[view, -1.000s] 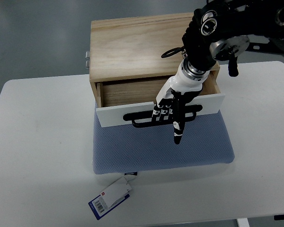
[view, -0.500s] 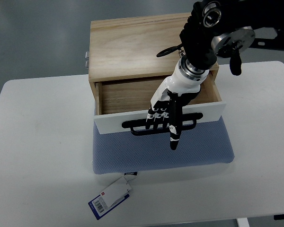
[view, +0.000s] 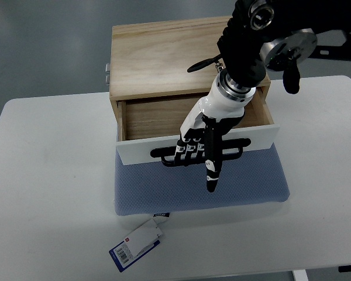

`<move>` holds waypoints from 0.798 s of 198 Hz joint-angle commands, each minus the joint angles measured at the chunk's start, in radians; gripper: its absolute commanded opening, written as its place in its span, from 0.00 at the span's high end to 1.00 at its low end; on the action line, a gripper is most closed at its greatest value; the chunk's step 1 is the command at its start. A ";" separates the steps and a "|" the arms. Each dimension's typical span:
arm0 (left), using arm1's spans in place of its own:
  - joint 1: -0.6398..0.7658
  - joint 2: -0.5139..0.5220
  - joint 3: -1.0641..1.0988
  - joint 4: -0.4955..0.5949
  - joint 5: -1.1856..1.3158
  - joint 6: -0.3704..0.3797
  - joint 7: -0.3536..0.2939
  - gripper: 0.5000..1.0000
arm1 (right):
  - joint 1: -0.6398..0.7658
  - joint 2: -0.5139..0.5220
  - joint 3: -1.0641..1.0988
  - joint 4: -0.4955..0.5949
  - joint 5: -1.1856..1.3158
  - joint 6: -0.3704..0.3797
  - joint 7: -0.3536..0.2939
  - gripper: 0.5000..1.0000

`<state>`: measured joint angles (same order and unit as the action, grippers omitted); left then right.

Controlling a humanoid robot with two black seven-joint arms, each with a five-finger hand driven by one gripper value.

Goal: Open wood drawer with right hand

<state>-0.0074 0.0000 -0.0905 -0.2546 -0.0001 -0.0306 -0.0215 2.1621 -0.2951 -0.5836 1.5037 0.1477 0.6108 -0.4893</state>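
Observation:
A light wood box (view: 164, 58) stands at the back of the white table (view: 52, 193). Its drawer is pulled part way out, with a white front panel (view: 137, 153) and a black handle (view: 164, 157) along it. The drawer's wooden inside (view: 155, 117) shows and looks empty. My right hand (view: 194, 155) comes down from the upper right and its fingers (view: 187, 147) are curled over the handle's middle. One finger points straight forward over the blue mat (view: 164, 193). No left arm shows.
The blue-grey mat lies under the drawer front, on the table. A white and blue tag (view: 137, 243) hangs off the mat's front left corner. A small metal fitting (view: 107, 75) sticks out from the box's left side.
The drawer has slid a little further out toward the front. My right hand has shifted slightly left and forward along with the handle.

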 commanded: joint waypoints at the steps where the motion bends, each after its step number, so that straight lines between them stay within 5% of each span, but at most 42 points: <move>1: 0.000 0.000 0.000 0.000 0.000 0.000 0.000 0.00 | 0.016 -0.013 0.007 0.006 0.003 0.000 0.000 0.11; 41: 0.000 0.000 0.000 0.000 0.000 0.000 0.000 0.00 | 0.058 -0.055 0.051 0.000 0.021 0.000 0.000 0.11; 84: 0.000 0.000 0.002 0.000 0.000 0.000 0.000 0.00 | 0.054 -0.188 0.199 -0.192 0.024 0.000 0.003 0.11; 106: 0.000 0.000 0.002 -0.002 0.000 0.000 0.000 0.00 | -0.071 -0.260 0.341 -0.373 0.026 0.000 0.055 0.11; 116: 0.000 0.000 0.002 -0.002 0.000 0.000 0.000 0.00 | -0.071 -0.260 0.341 -0.373 0.026 0.000 0.055 0.11; 117: 0.000 0.000 0.002 -0.002 0.000 0.000 0.000 0.00 | -0.150 -0.292 0.432 -0.460 0.026 0.000 0.092 0.11; 123: 0.000 0.000 0.002 -0.003 0.000 0.000 0.000 0.00 | -0.208 -0.309 0.502 -0.513 0.026 0.000 0.113 0.11; 158: 0.000 0.000 0.002 -0.008 0.000 0.000 0.000 0.00 | -0.496 -0.334 0.872 -0.721 0.026 0.000 0.176 0.11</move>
<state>-0.0077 0.0000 -0.0889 -0.2606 0.0001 -0.0311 -0.0215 1.8273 -0.6205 0.0769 0.9008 0.1732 0.6108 -0.3453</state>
